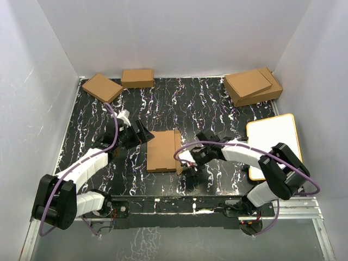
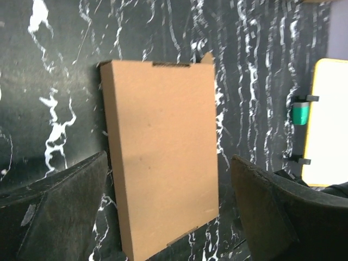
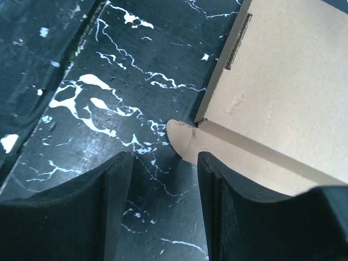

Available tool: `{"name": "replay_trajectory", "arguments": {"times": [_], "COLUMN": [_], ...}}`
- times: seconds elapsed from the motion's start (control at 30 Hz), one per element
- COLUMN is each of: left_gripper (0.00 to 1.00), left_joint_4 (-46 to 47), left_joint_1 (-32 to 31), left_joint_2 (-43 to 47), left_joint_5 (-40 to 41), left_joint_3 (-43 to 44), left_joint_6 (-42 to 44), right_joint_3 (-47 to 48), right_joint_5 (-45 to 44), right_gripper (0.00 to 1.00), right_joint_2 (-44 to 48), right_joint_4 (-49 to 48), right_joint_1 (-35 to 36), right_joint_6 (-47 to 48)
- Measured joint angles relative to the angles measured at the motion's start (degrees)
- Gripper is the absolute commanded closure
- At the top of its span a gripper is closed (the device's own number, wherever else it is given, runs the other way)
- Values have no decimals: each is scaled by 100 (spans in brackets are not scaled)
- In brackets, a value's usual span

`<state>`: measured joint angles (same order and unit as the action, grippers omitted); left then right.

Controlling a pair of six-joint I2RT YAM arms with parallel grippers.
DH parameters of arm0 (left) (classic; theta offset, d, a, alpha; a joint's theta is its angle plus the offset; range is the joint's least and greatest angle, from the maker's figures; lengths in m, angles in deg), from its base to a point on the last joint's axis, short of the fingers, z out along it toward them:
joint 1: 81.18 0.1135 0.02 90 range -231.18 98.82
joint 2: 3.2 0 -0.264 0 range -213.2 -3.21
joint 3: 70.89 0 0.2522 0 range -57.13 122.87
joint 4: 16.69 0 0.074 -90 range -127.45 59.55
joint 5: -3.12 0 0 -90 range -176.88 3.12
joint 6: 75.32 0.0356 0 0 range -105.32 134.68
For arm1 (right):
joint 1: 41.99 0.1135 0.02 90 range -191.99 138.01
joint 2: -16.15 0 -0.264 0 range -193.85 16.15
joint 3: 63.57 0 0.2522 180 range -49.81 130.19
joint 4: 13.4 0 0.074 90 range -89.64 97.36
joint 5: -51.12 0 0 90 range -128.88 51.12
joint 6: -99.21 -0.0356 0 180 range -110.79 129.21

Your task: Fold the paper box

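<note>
The paper box point(image 1: 162, 150) lies flat mid-table as a thin brown rectangle with its right side flap still open, and it fills the middle of the left wrist view point(image 2: 163, 163). My left gripper point(image 1: 142, 136) hovers at the box's upper left corner; it is open wide point(image 2: 168, 163), its fingers point(image 2: 60, 212) astride the box and clear of it. My right gripper point(image 1: 190, 161) sits at the box's lower right edge. It is open point(image 3: 163, 163) with only table between its fingers point(image 3: 239, 217). A rounded flap tab point(image 3: 182, 138) sticks out of the box corner point(image 3: 283, 92) just ahead of the right finger.
Two small brown boxes point(image 1: 102, 87) point(image 1: 137, 78) lie at the back left. Two larger stacked brown boxes point(image 1: 253, 87) sit at the back right. A white board with an orange rim point(image 1: 272, 144) lies at the right, also seen from the left wrist point(image 2: 331, 119).
</note>
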<state>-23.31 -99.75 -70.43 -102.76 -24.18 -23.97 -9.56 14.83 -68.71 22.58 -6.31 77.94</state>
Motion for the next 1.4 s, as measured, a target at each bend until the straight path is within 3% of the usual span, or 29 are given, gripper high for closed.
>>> {"name": "replay_trajectory", "arguments": {"times": [0.33, 0.5, 0.57, 0.7, 0.97, 1.13, 1.4], "left_gripper": [10, 9, 7, 3, 3, 3, 5], "left_joint_4": [-463, -352, -286, -90, 525, 717, 739], "left_joint_1": [-149, -149, -149, -149, -149, -149, -149], "left_joint_2": [-81, -50, -50, -39, 297, 321, 22], "left_joint_5": [201, 181, 157, 125, 153, 164, 173], "left_joint_3": [-7, -140, -236, -387, -807, -944, -933], "left_joint_6": [122, 129, 111, 66, -315, -597, -660], "right_joint_3": [-72, 63, 170, 262, 474, 514, 627], "right_joint_5": [-739, -664, -472, 42, 247, -192, -474], "right_gripper": [49, 53, 50, 41, 42, 43, 55], "right_joint_2": [-341, -339, -337, -326, -1139, -1580, -1882], "right_joint_4": [-704, -616, -601, -1241, -3331, -3569, -3845], "right_joint_1": [509, 232, -90, -660, -804, -804, -804], "right_joint_6": [-107, -367, -671, -2411, -7149, -8574, -9457]}}
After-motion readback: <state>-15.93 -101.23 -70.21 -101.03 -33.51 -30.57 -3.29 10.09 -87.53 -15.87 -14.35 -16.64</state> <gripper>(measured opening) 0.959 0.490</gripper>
